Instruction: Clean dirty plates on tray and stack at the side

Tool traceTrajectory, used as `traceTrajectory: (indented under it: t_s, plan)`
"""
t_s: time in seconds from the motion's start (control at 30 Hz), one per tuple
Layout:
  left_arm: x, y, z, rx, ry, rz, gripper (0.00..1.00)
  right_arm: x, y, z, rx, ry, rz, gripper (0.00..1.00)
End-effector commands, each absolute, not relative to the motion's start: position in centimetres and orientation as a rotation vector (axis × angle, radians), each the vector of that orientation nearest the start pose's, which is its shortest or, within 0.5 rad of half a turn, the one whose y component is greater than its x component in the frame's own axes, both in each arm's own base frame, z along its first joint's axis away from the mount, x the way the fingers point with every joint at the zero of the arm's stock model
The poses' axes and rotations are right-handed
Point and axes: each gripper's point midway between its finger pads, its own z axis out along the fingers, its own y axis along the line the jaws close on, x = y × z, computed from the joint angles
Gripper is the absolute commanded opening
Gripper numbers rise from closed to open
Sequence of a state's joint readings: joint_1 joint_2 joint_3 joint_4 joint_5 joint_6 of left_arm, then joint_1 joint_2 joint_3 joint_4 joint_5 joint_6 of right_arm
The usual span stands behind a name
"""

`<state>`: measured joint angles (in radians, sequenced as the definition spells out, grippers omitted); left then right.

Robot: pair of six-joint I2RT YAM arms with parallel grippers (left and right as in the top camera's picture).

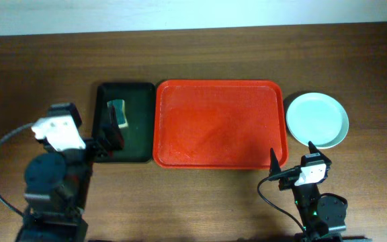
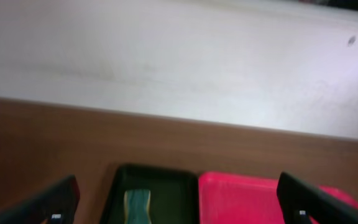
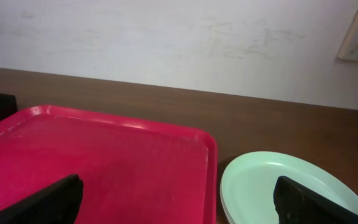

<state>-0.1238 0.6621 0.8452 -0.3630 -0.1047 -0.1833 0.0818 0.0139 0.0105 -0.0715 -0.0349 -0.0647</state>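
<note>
Both my grippers stand wide apart, gripping nothing; one plate sits off the tray.
Overhead: tray [image 1: 217, 124] mid-table, mint plate just right of it on the table [image 1: 39, 74]; black tray [image 1: 136, 128] with sponge [image 1: 118, 113] just left of the tray; my left gripper [image 1: 109, 133] over the black tray, my right gripper [image 1: 293, 153] by the tray's near-right corner. Left wrist: fingers [image 2: 48, 202] spread, sponge, black tray and tray below. Right wrist: fingers [image 3: 48, 200] spread, tray left, plate right.

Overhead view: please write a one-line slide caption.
Bare red tray at centre, pale green plate on its right, sponge in black tray on its left; left hand and right hand open.
</note>
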Motion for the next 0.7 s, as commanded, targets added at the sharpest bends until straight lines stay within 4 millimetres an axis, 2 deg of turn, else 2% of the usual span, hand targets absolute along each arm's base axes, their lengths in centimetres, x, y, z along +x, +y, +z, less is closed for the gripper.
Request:
traceTrajectory:
  t_s: [0.0,0.33,0.67]
  plan:
    - [28.2,-1.5,30.6,-0.137,1.679,-0.138,0.99,24.5,2.7,15.7,-0.157,1.638,0.043,0.98]
    - [27.1,-1.4,25.4,-0.138,1.490,-0.164,0.99,24.5,2.7,15.7,-0.157,1.638,0.043,0.98]
    - [25.9,-1.0,20.9,-0.147,1.486,-0.155,0.99,24.5,2.7,15.7,-0.158,1.638,0.043,0.98]
